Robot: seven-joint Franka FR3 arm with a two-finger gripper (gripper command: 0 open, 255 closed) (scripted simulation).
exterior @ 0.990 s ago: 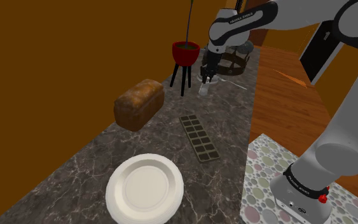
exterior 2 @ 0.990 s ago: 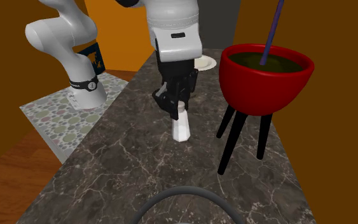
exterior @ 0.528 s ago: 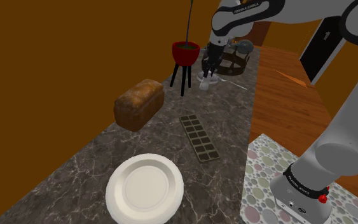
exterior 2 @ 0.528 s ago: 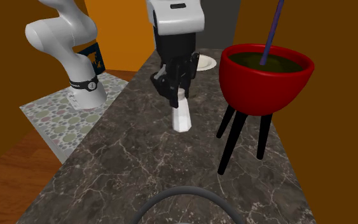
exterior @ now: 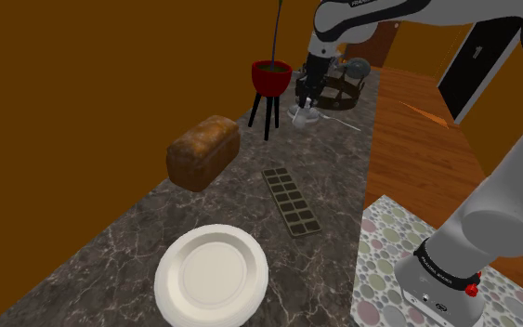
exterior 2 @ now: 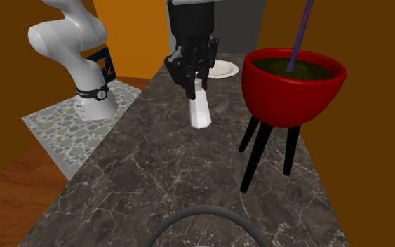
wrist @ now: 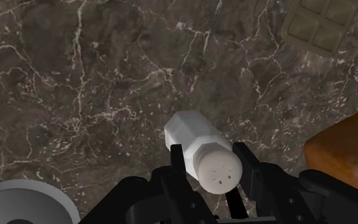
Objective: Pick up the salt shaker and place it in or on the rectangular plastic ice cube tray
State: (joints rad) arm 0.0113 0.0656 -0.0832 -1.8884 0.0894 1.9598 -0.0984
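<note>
A white salt shaker [exterior 2: 201, 112] hangs slightly tilted above the dark marble counter [exterior 2: 154, 175], near the red bowl. My black gripper [exterior 2: 195, 85] is shut on its capped top. In the wrist view the fingers [wrist: 178, 159] clasp the shaker [wrist: 193, 137] just below its perforated cap. In the shoulder view the gripper [exterior: 304, 104] and shaker [exterior: 302, 117] are at the counter's far end. The dark rectangular ice cube tray [exterior: 291, 200] lies mid-counter, nearer the plate than the stand, and its corner [wrist: 320, 22] shows in the wrist view.
A red bowl [exterior: 272, 77] on black tripod legs stands beside the gripper. A brown bread loaf [exterior: 202, 151] lies to the shoulder view's left of the tray. A white plate [exterior: 211, 274] sits at the near end, a dark basket [exterior: 341, 86] at the far end.
The gripper has risen with the salt shaker in it, lifting the shaker off the counter and tilting it a little. Nothing else has moved.
</note>
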